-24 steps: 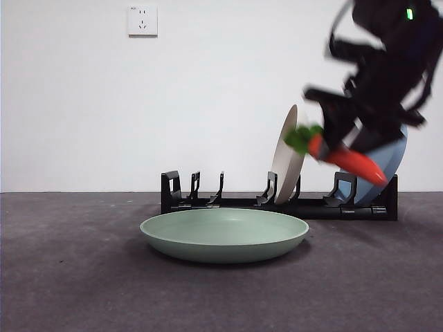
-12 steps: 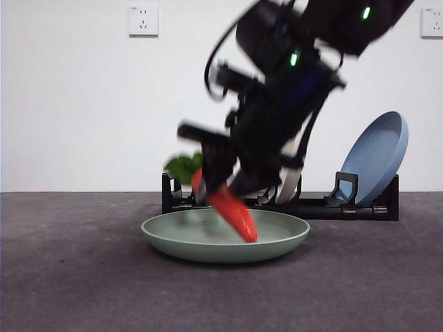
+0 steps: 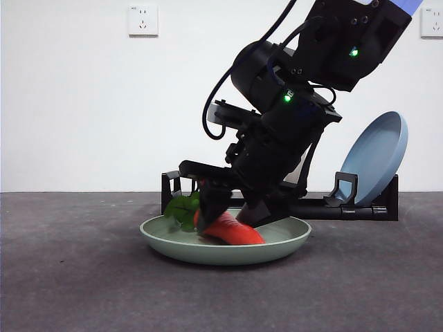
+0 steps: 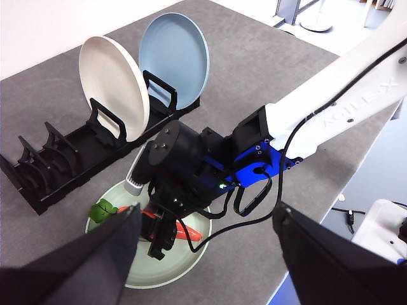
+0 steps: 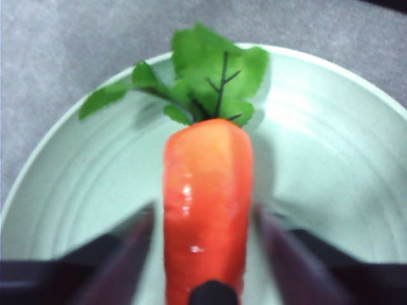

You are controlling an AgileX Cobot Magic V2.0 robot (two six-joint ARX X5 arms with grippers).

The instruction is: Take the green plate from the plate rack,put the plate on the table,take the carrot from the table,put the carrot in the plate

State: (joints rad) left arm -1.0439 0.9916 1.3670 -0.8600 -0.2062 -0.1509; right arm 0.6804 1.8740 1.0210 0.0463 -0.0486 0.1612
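Orange carrot (image 5: 206, 203) lies in the green plate (image 3: 166, 243) on the table (image 3: 69, 277), leaves toward the rim. Right gripper (image 3: 228, 211) straddles its mid-body, jaws parted and apparently clear of the skin. Looks light, stiff, glossy, likely slippery; thick middle grips best. Left gripper (image 4: 203, 254) waits high, spread wide.

The right arm's black two-jawed gripper (image 3: 228, 211) reaches steeply down, jaws spread apart either side of what lies between them; the left arm's black two-jawed gripper (image 4: 203, 254) hangs high, jaws wide
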